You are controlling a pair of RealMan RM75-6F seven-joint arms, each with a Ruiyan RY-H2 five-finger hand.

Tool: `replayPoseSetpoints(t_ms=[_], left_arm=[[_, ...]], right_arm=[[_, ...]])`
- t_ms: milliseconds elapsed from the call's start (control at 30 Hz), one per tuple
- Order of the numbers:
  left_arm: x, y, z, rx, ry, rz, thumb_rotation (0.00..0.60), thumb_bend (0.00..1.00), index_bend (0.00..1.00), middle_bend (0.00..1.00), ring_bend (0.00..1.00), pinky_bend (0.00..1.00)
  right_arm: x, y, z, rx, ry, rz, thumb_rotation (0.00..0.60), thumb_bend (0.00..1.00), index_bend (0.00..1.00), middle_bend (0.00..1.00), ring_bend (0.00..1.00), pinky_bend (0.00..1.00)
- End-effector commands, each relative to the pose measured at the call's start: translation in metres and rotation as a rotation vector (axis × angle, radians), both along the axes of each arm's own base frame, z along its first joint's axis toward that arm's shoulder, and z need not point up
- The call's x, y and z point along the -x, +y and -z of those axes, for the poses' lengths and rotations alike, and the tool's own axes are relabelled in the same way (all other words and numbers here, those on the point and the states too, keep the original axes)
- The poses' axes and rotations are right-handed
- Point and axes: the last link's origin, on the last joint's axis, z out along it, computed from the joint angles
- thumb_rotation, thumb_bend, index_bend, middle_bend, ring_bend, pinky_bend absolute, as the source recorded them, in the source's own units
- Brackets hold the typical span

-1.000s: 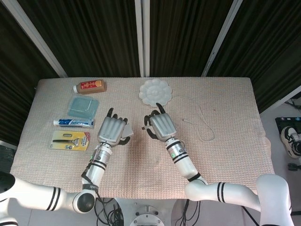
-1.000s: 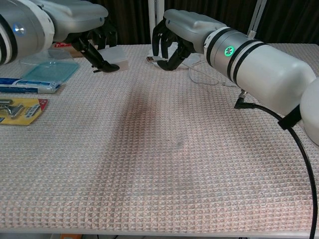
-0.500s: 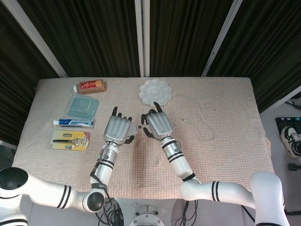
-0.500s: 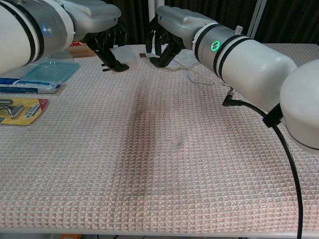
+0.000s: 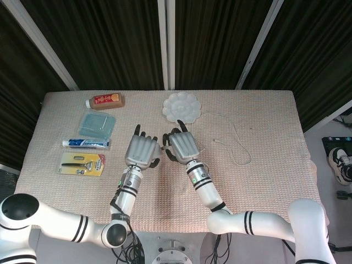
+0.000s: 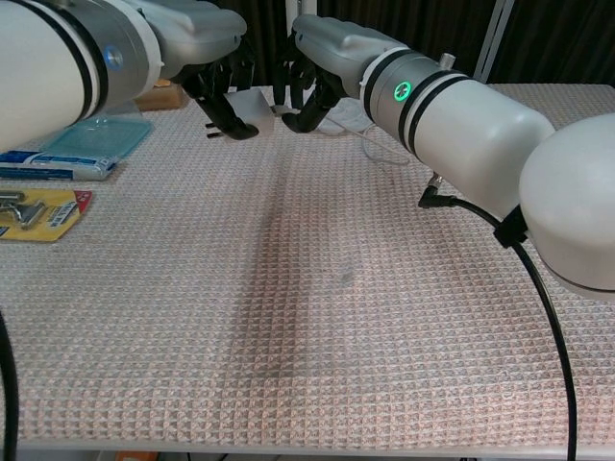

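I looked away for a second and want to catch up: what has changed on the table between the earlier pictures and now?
The left hand and the right hand have drawn closer together at mid-table; the left moved toward the right one, carrying the small white piece it holds. The right hand's fingers now nearly meet it. The toothpaste tube, the razor pack, the bottle and the white palette stayed put.

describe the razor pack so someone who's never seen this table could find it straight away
Start at the left edge of the cloth-covered table, where a column of items runs front to back. The razor pack is the nearest one, just in front of the toothpaste tube. It alone has a yellow card backing.
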Motion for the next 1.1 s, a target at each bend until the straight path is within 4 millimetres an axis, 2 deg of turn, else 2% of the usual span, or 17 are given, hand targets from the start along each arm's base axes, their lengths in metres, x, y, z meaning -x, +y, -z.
replayPoseSetpoints(t_ms=[33, 833, 900, 1033, 1100], left_arm=[[-0.0002, 0.0007, 0.0004, -0.003, 0.0, -0.004, 0.43, 0.25, 0.51, 0.5, 0.28, 0.11], [-0.0043, 0.0035, 0.0068, -0.004, -0.005, -0.017, 0.433, 0.23, 0.51, 0.5, 0.29, 0.12], [-0.0036, 0.0034, 0.0066, -0.003, -0.005, -0.018, 0.43, 0.23, 0.51, 0.5, 0.29, 0.12], [-0.0023, 0.0031, 0.0054, -0.002, -0.008, -0.017, 0.434, 0.23, 0.51, 0.5, 0.29, 0.12], [-0.0007, 0.0031, 0.0043, -0.002, -0.009, -0.019, 0.435, 0.23, 0.51, 0.5, 0.29, 0.12]], right_arm=[[-0.0005, 0.0002, 0.0009, -0.003, -0.001, 0.001, 0.6, 0.38, 0.63, 0.52, 0.28, 0.0], [-0.0008, 0.0053, 0.0058, -0.028, -0.041, 0.03, 0.6, 0.37, 0.62, 0.51, 0.28, 0.0], [0.0002, 0.0058, 0.0047, -0.028, -0.042, 0.027, 0.6, 0.36, 0.6, 0.5, 0.28, 0.0], [0.004, 0.0057, 0.002, -0.025, -0.039, 0.03, 0.6, 0.3, 0.46, 0.46, 0.26, 0.0], [0.0071, 0.0056, 0.0003, -0.022, -0.036, 0.033, 0.6, 0.28, 0.43, 0.46, 0.26, 0.0]])
